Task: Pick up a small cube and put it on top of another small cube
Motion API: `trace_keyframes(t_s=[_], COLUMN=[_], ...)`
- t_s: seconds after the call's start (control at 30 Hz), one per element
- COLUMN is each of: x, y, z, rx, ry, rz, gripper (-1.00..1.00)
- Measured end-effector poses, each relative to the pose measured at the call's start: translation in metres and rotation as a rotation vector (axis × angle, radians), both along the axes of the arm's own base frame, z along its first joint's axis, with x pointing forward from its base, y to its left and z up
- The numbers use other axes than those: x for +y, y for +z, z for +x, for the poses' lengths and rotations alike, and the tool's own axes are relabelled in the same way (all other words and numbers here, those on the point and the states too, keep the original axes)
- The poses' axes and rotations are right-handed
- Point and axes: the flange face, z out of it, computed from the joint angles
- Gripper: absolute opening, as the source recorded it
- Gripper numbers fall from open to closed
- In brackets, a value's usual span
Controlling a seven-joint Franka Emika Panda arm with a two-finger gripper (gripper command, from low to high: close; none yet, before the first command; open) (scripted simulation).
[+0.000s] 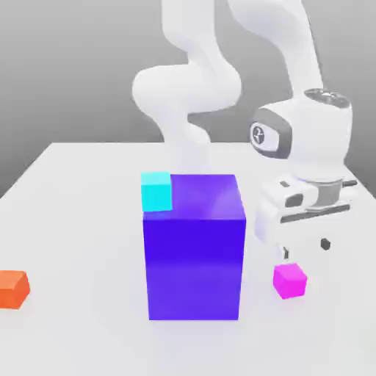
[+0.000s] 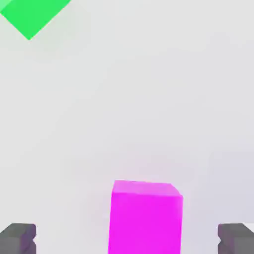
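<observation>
The small magenta cube (image 1: 289,280) rests on the white table, to the exterior view's right of the big blue-violet block. My gripper (image 1: 305,250) hangs just above and slightly behind it. In the hand view the cube (image 2: 145,217) stands between the two dark fingertips (image 2: 17,238), with wide gaps on both sides. The gripper (image 2: 127,239) is open and holds nothing. A small cyan cube (image 1: 156,191) sits on top of the block, at its left edge.
The big blue-violet block (image 1: 194,250) stands tall at the table's middle, close to the hand's left side in the exterior view. A small orange cube (image 1: 13,288) lies at the far left edge. A green object (image 2: 30,15) shows in the hand view, away from the magenta cube.
</observation>
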Motion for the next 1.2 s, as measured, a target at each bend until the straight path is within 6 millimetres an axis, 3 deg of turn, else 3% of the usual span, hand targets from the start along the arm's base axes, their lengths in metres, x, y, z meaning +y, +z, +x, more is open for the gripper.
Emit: trace_keyframes(t_s=[0.13, 0.17, 0.4, 0.63, 1.2], x=[-0.002, -0.002, -0.002, -0.001, 0.126], y=[-0.037, -0.045, -0.047, 0.009, 0.061], z=[-0.001, -0.002, -0.002, -0.002, 0.125], rx=[0.004, 0.005, 0.004, 0.002, 0.005], ry=[-0.008, -0.008, -0.008, -0.003, 0.707], rz=[-0.001, 0.0, 0.0, -0.003, -0.002], gripper=[0.0, -1.0, -1.0, -1.0, -1.0])
